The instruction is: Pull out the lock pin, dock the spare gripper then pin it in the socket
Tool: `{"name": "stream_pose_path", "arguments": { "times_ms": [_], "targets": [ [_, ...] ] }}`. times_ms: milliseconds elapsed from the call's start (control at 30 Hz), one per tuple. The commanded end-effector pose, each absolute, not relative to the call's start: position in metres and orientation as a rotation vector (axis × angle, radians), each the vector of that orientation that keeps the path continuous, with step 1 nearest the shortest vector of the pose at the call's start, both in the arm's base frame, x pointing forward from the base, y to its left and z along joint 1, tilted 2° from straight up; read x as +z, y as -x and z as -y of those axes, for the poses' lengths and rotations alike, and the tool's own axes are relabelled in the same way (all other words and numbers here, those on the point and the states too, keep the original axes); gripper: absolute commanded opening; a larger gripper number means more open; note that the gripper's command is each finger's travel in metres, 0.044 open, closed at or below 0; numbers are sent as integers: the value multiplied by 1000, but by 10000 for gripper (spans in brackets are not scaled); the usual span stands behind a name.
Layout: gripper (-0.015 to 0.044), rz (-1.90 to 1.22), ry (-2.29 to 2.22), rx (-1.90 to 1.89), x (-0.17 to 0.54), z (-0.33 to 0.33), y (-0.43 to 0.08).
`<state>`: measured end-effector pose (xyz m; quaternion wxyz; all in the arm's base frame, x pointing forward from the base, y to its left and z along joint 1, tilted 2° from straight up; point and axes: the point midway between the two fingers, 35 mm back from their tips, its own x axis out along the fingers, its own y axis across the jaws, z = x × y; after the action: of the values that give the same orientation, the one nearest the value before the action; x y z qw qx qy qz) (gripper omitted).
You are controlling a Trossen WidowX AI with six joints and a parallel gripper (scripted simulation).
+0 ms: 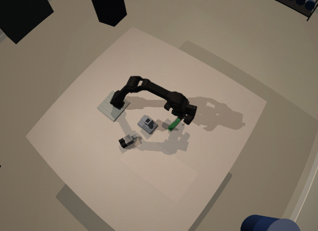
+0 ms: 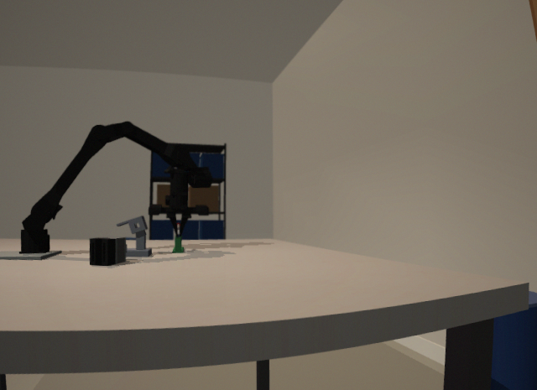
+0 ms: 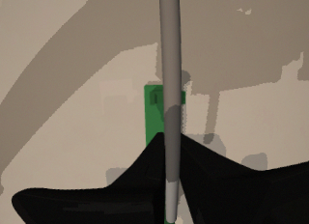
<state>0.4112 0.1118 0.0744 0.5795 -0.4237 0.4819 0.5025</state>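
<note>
The grey mount [image 1: 152,128] [image 2: 141,241] stands on its base plate. Its tilted socket [image 1: 144,117] [image 2: 142,221] shows an open square mouth, with no pin visible through it. The spare gripper [image 1: 127,140] [image 2: 106,251], black and grey, lies on the table beside the mount. A green cradle [image 1: 174,124] [image 2: 178,244] [image 3: 154,120] stands on the table on the mount's other side. My gripper [image 2: 178,234] [image 3: 167,138] points down over the cradle, shut on the long grey pin [image 3: 170,50]. The pin runs above the cradle. Fingers hide part of it, and whether it touches the cradle cannot be told.
The arm's base plate [image 1: 104,108] [image 2: 43,255] is at the far side of the mount from the cradle. The arm arches over the table [image 1: 84,151] [image 2: 268,290]. The mount stands between the spare gripper and the cradle.
</note>
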Motion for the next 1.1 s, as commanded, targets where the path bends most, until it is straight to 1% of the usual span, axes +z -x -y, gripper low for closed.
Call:
{"name": "stream_pose_path", "arguments": {
  "times_ms": [0,500,1067],
  "targets": [
    [0,-1132,986,1171,78,-100,-410],
    [0,-1146,971,1155,92,-56,-402],
    [0,-1143,975,1150,73,-55,-402]
  ]
}}
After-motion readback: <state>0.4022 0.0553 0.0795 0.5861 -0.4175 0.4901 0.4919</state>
